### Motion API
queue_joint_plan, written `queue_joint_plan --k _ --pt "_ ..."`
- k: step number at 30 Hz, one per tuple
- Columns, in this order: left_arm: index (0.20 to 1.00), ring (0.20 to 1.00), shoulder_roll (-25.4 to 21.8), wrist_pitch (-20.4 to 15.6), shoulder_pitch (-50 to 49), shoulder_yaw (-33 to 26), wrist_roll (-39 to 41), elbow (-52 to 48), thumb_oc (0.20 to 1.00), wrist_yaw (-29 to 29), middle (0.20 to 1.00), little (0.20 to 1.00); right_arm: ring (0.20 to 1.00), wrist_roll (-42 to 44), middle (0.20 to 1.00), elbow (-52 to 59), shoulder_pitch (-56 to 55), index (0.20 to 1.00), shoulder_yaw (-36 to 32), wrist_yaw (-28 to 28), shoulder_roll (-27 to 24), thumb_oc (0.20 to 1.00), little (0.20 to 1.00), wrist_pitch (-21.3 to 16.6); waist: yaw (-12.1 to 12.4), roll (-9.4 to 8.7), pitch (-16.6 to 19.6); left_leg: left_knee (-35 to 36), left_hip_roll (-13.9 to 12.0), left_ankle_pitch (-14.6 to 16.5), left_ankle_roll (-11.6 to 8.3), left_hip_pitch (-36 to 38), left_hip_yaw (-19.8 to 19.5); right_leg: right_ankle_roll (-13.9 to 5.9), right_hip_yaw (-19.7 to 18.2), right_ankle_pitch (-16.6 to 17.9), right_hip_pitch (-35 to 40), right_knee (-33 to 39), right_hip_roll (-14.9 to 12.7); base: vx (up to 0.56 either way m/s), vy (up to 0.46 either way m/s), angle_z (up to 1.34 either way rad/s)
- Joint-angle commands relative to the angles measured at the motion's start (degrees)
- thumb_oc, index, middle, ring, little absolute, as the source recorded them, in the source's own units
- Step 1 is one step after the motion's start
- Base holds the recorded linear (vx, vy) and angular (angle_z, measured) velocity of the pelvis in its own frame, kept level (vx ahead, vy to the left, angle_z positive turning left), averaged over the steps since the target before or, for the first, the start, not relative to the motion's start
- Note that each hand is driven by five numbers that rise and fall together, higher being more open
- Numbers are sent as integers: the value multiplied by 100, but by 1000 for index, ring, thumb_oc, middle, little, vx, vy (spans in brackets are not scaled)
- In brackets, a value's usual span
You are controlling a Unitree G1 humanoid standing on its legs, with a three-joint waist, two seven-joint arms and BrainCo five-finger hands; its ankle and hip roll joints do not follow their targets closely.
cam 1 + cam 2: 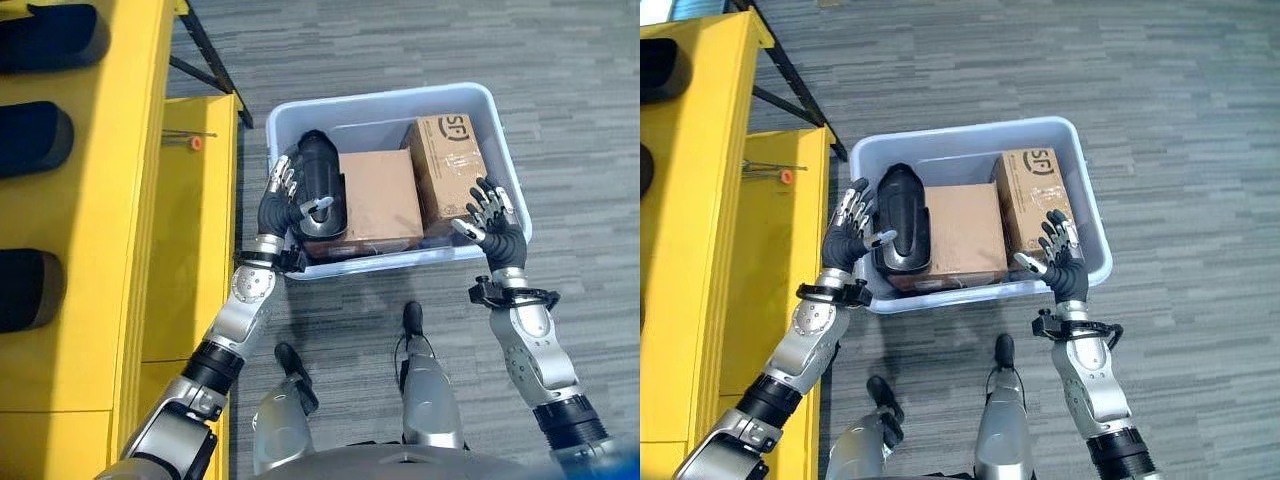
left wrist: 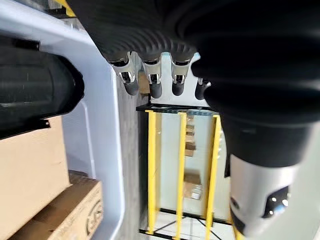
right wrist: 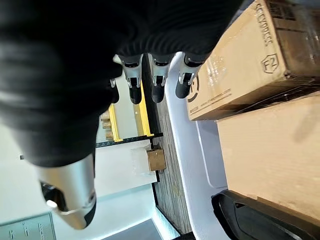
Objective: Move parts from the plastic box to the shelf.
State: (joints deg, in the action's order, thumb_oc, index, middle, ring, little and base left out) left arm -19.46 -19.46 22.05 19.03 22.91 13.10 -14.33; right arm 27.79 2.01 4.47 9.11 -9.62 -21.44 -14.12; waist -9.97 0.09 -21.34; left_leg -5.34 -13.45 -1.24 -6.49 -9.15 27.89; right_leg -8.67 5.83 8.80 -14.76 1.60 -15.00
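A pale plastic box (image 1: 390, 95) stands on the floor before me. Inside lie a black ribbed part (image 1: 322, 185), a large cardboard box (image 1: 378, 195) and a smaller cardboard box (image 1: 445, 160). My left hand (image 1: 278, 205) is open at the box's left wall, its thumb reaching over the rim toward the black part (image 2: 35, 95). Over the front right rim my right hand (image 1: 495, 225) is open too, fingers straight beside the smaller cardboard box (image 3: 250, 65). Neither hand holds anything.
A yellow shelf (image 1: 110, 200) runs along the left, with several black parts (image 1: 35, 135) lying on it. A small orange-tipped tool (image 1: 195, 143) lies on its lower board. Grey carpet surrounds the box.
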Motion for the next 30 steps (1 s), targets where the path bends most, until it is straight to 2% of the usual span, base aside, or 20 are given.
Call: queue_joint_plan --k 1,2,3,11,13,15,19,20,23,30 --pt "1000 1000 -68 -394 577 -62 -385 329 1000 -445 1000 1000 1000 -112 1000 737 136 1000 -119 -138 -221 1000 1000 -442 -94 -63 -23 -196 -730 -362 -507 -14 -420 -409 2 -261 123 -589 -631 -5 -2 -20" --pt "1000 1000 -67 -402 594 -65 -390 341 1000 -452 1000 1000 1000 -112 1000 741 147 1000 -118 -138 -222 1000 1000 -443 -96 -72 -49 -195 -740 -463 -432 -63 -357 -366 3 -168 65 -585 -624 68 18 -15" --pt "1000 1000 -37 -386 706 -64 -439 518 1000 -555 1000 1000 1000 -101 1000 732 167 1000 -99 -156 -208 1000 1000 -459 -135 -65 -61 -165 -732 -367 -517 -4 -384 -413 -29 -254 70 -597 -620 -4 1 -9" --pt "1000 1000 -54 -222 1342 -214 -802 1654 1000 -1275 1000 1000 1000 -120 1000 673 310 1000 64 -274 -241 1000 1000 -564 -344 -157 -257 -95 -801 -463 -584 -18 -174 -377 -245 -185 -267 -638 -497 -7 3 -15" --pt "1000 1000 -53 -225 1346 -214 -803 1659 1000 -1276 1000 1000 1000 -120 1000 672 313 1000 64 -274 -242 1000 1000 -565 -342 -157 -258 -95 -801 -463 -584 -18 -172 -376 -248 -185 -270 -639 -497 -11 3 -12" --pt "1000 1000 -218 -218 1579 -269 -1110 2016 1000 -1601 1000 1000 1000 -63 1000 643 335 1000 131 -272 -272 1000 1000 -623 -407 -205 -293 -52 -845 -536 -628 -38 -117 -377 -304 -162 -395 -645 -462 -16 0 -5" --pt "1000 1000 -252 -185 1715 -272 -1074 2356 1000 -1648 1000 1000 1000 -25 1000 635 354 1000 155 -258 -292 1000 1000 -649 -426 -236 -298 -30 -856 -552 -644 -55 -82 -373 -323 -152 -448 -640 -432 -7 -6 -7" --pt "1000 1000 -404 -56 2064 -297 -1088 3063 1000 -1819 1000 1000 1000 62 1000 627 399 1000 301 -232 -320 1000 1000 -700 -497 -301 -348 -14 -887 -613 -680 -120 -68 -364 -386 -138 -593 -677 -366 -28 -12 -7" --pt "1000 1000 -510 -17 2429 -327 -1035 3587 1000 -1963 1000 1000 1000 110 1000 666 377 1000 417 -216 -417 1000 1000 -751 -565 -346 -400 14 -914 -640 -707 -175 -46 -345 -434 -130 -707 -693 -314 -20 -11 -15" --pt "1000 1000 -641 118 2801 -243 -1106 4180 1000 -1990 1000 1000 1000 171 1000 670 419 1000 486 -232 -500 1000 1000 -822 -663 -416 -483 -2 -947 -651 -734 -327 -23 -336 -493 -109 -941 -732 -233 -14 -1 -10"
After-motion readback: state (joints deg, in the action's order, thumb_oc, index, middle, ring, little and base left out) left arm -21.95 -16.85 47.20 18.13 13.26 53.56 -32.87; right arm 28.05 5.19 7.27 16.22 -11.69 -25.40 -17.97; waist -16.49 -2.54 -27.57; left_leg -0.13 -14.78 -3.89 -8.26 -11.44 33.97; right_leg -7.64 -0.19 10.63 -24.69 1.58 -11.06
